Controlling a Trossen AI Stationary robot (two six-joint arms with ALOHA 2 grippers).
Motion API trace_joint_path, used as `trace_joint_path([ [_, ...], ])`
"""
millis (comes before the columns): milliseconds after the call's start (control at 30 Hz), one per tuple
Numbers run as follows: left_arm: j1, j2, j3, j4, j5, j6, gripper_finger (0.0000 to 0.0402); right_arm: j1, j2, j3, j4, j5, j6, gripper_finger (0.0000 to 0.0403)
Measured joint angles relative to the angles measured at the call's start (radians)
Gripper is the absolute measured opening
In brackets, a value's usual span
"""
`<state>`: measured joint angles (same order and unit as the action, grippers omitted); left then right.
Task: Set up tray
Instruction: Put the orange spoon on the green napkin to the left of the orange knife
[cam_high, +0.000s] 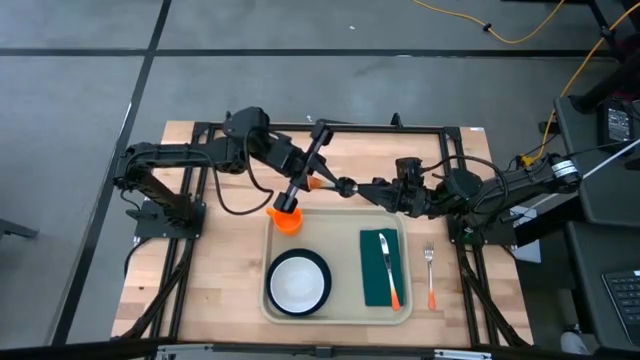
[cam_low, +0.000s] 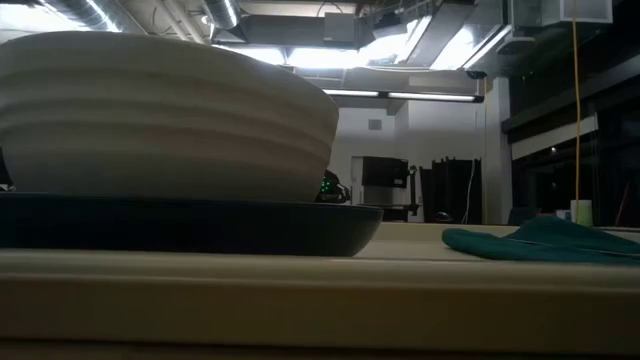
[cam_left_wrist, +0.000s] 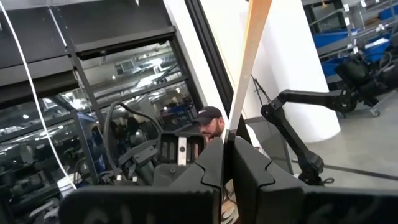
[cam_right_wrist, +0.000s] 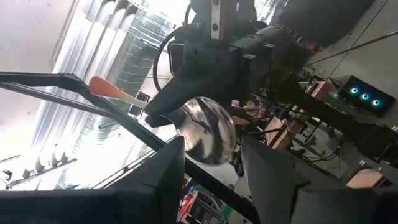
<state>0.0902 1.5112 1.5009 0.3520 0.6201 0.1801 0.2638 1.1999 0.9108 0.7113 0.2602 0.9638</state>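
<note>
your right gripper (cam_high: 345, 185) sits above the far edge of the tray (cam_high: 340, 314), near the table's middle, with its jaws partly apart on a spoon (cam_right_wrist: 208, 129). in the right wrist view the shiny bowl of that spoon lies between the two dark fingers (cam_right_wrist: 163, 177), and its orange handle (cam_right_wrist: 112, 91) sticks out past them toward the left arm. your left gripper (cam_high: 290, 198) is just beside it, a little to the left, pointing nearly level toward the right gripper; an orange cup (cam_high: 286, 218) stands at the tray's far left corner. its jaws are pressed together in the left wrist view, with a thin pale strip rising from between the fingers (cam_left_wrist: 245, 177); you cannot tell from that view what the strip is.

the two grippers are close to one another over the far rim, so each stands in the other's way there. the left arm fills part of the right wrist view, right behind the spoon.

the tray lies on the near half of the wooden table (cam_high: 215, 260), between the two arms. on its left part sits a dark round plate (cam_high: 298, 281) with a white bowl (cam_high: 297, 284) on it. on its right part lies a teal napkin (cam_high: 380, 268) with a knife (cam_high: 389, 270) with an orange handle on top. a fork (cam_high: 430, 275), also orange-handled, lies on the bare table just right of the tray.

a person in a dark cap (cam_left_wrist: 210, 121) shows in the room beyond, in the left wrist view.
</note>
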Motion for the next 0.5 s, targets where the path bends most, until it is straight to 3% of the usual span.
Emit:
trace_joint_path([
  [300, -0.006, 0.012, 0.000, 0.047, 0.014, -0.033, 0.0004, 0.000, 0.000, 0.000, 0.000, 0.000, 0.004, 0.0160],
  [500, -0.011, 0.018, 0.000, 0.043, 0.015, -0.032, 0.0004, 0.000, 0.000, 0.000, 0.000, 0.000, 0.001, 0.0131],
])
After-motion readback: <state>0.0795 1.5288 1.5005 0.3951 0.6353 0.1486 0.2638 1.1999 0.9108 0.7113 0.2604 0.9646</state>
